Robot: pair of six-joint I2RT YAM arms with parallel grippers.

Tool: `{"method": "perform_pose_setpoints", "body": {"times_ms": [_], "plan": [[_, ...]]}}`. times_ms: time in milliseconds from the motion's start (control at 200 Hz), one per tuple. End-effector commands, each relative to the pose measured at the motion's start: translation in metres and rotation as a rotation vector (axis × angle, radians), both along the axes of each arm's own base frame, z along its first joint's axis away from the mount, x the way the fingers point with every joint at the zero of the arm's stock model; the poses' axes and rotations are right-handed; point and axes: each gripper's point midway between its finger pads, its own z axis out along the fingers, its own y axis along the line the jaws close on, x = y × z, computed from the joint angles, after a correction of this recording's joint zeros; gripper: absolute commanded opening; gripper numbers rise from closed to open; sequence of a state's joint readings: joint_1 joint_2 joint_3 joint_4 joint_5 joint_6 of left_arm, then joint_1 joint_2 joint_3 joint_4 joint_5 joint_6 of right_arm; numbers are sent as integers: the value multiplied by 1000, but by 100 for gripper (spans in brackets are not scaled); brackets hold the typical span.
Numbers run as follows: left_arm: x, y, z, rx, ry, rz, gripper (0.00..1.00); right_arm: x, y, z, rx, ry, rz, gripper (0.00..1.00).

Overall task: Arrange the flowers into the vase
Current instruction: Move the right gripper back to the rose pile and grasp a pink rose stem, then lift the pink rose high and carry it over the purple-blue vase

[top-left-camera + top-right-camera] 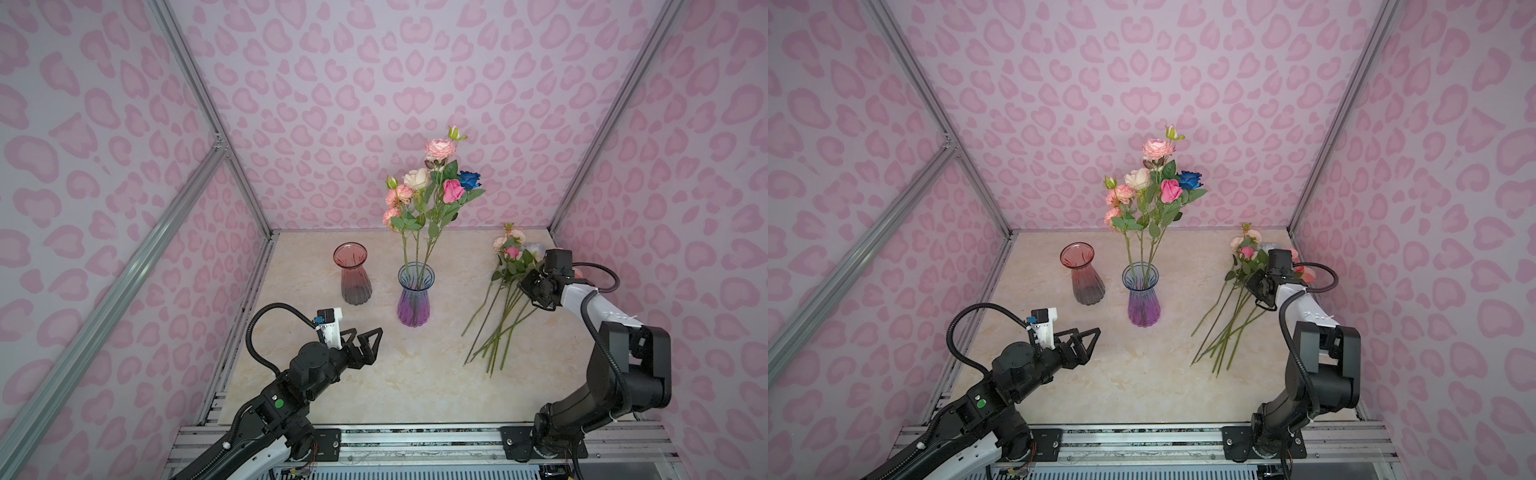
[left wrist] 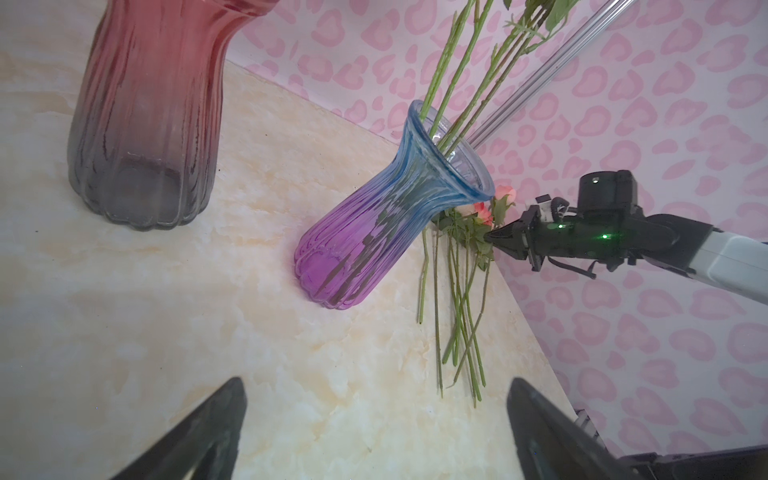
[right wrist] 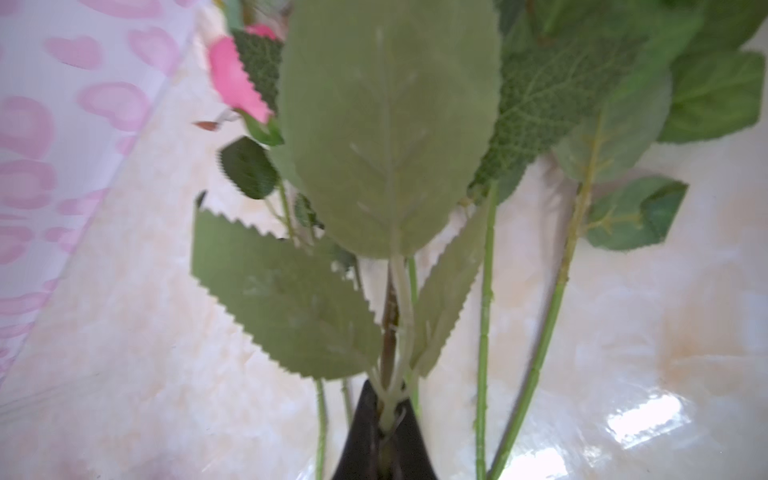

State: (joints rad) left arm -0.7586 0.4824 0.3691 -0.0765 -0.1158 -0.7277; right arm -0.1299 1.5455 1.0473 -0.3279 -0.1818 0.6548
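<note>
A ribbed blue-to-purple glass vase [image 1: 413, 299] [image 1: 1142, 299] [image 2: 374, 232] stands mid-table in both top views. It holds several flowers [image 1: 432, 187] [image 1: 1150, 187] with pink, peach, cream, magenta and blue heads. More flowers [image 1: 498, 316] [image 1: 1225, 324] [image 2: 457, 316] lie in a loose bundle on the right of the table. My right gripper [image 1: 523, 286] [image 1: 1250, 284] [image 2: 488, 238] [image 3: 388, 419] is low over that bundle, shut on the pale green leafy stalk of one flower [image 3: 390, 291]. My left gripper [image 1: 368, 336] [image 1: 1087, 332] [image 2: 376, 384] hovers open and empty at the front left.
An empty red-to-grey glass vase [image 1: 352, 276] [image 1: 1082, 276] [image 2: 149, 112] stands left of the purple one. Pink patterned walls with aluminium posts [image 1: 245, 166] close in the marble table [image 1: 374, 386] on three sides. A metal rail [image 1: 415, 436] runs along the front.
</note>
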Motion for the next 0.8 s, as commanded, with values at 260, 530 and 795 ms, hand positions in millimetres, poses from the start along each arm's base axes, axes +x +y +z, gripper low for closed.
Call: {"method": "perform_pose_setpoints", "body": {"times_ms": [260,530,795], "plan": [[5,0,17,21,-40,11,99,-2,65,170,-165,-377,192,0],[4,15,13,-11,-35,75,99,-48,124,298,-296,-742,285,0],[-1,37,11,-26,-54,153,99,-79,184,364,-266,-1008,432,0]]}}
